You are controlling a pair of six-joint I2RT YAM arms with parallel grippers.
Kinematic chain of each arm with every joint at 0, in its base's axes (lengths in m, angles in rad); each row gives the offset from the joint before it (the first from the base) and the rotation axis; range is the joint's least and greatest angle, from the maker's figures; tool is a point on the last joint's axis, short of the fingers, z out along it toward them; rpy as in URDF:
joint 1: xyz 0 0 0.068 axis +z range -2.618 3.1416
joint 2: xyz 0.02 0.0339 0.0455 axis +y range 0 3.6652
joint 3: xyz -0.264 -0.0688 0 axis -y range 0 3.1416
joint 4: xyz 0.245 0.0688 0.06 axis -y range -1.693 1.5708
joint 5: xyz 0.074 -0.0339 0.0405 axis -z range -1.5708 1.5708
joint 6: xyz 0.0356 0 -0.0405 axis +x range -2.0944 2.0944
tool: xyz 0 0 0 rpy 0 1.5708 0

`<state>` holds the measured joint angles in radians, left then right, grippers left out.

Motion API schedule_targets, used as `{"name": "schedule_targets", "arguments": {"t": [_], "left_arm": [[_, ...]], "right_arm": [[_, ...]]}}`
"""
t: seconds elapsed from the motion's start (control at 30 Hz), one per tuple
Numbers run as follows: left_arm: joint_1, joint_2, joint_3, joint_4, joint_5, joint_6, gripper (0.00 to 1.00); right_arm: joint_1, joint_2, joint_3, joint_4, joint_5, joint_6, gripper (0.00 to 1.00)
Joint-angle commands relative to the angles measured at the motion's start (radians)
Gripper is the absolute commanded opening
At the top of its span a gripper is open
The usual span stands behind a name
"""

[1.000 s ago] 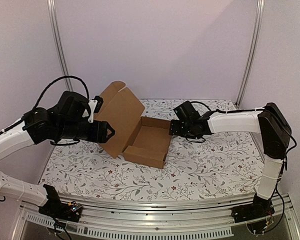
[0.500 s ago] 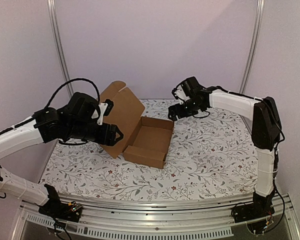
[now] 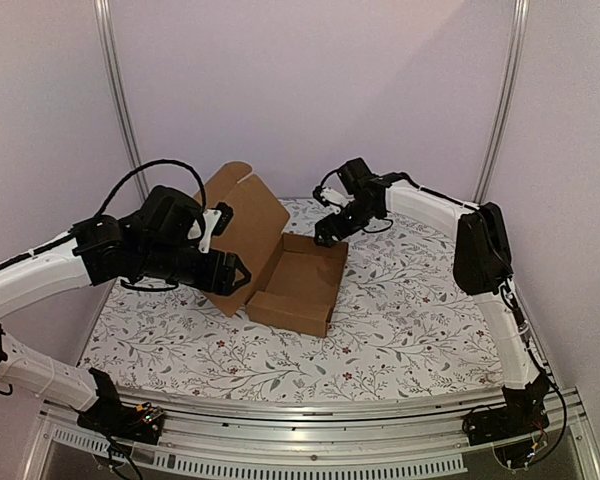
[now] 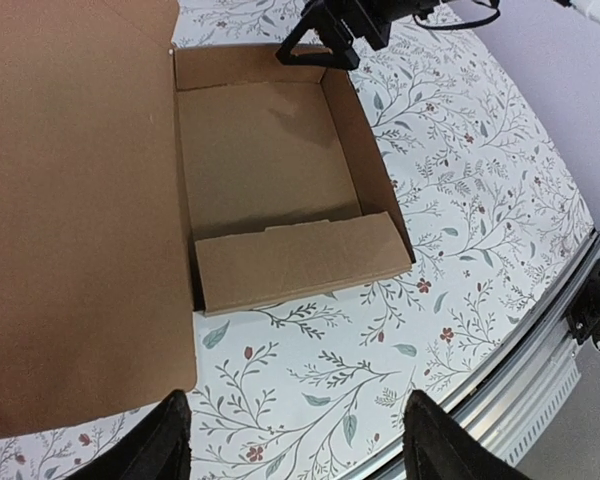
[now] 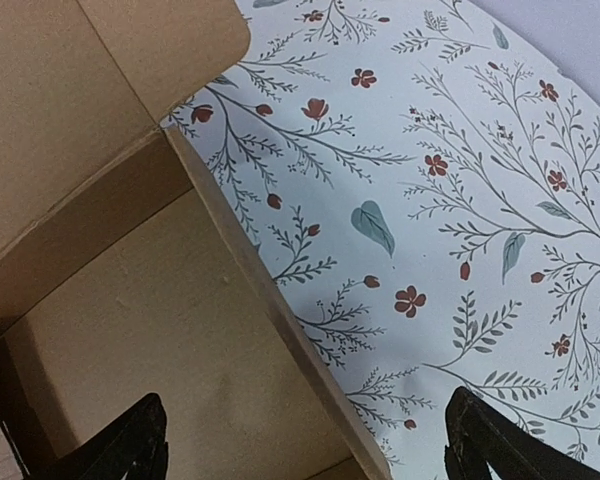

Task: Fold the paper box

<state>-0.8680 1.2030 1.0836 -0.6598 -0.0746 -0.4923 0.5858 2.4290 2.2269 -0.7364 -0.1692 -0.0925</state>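
Floral-print white counter (image 3: pixel 420 310), pale lilac walls (image 3: pixel 310 90); brown corrugated cardboard box (image 3: pixel 298 285) mid-counter, lid raised; left claw (image 4: pixel 295 455) and right claw (image 5: pixel 310 450) gape wide.

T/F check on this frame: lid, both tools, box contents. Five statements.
1. The box has its lid shut. False: the lid stands raised on the left side.
2. The left tool and right tool are both open. True.
3. The right tool is by the box's far right corner. True.
4. Something lies in the box. False: it is empty.
5. The left tool grips the lid. False: it holds nothing and sits beside the lid.
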Motion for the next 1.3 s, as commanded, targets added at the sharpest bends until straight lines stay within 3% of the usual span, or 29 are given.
{"name": "schedule_targets", "arguments": {"t": [0.0, 0.27, 0.5, 0.7, 0.93, 1.27], "left_arm": [[-0.012, -0.007, -0.005, -0.021, -0.003, 0.012, 0.71], [-0.012, 0.001, -0.001, -0.023, -0.006, 0.009, 0.72], [-0.012, 0.003, 0.006, -0.030, -0.007, 0.007, 0.71], [-0.012, -0.001, -0.007, -0.031, -0.010, 0.000, 0.72], [-0.012, 0.015, -0.013, -0.029, -0.025, -0.011, 0.72], [-0.004, 0.135, -0.007, -0.006, -0.195, -0.148, 0.72]], "right_arm": [[-0.003, 0.106, 0.092, -0.048, -0.021, -0.028, 0.94], [-0.004, 0.188, 0.154, -0.032, -0.044, -0.045, 0.80], [-0.002, 0.194, 0.131, -0.031, -0.039, -0.040, 0.40], [0.012, 0.119, -0.029, 0.007, 0.021, -0.036, 0.17], [0.055, -0.079, -0.373, 0.170, 0.224, 0.061, 0.00], [0.147, -0.354, -0.801, 0.365, 0.384, 0.469, 0.00]]}}
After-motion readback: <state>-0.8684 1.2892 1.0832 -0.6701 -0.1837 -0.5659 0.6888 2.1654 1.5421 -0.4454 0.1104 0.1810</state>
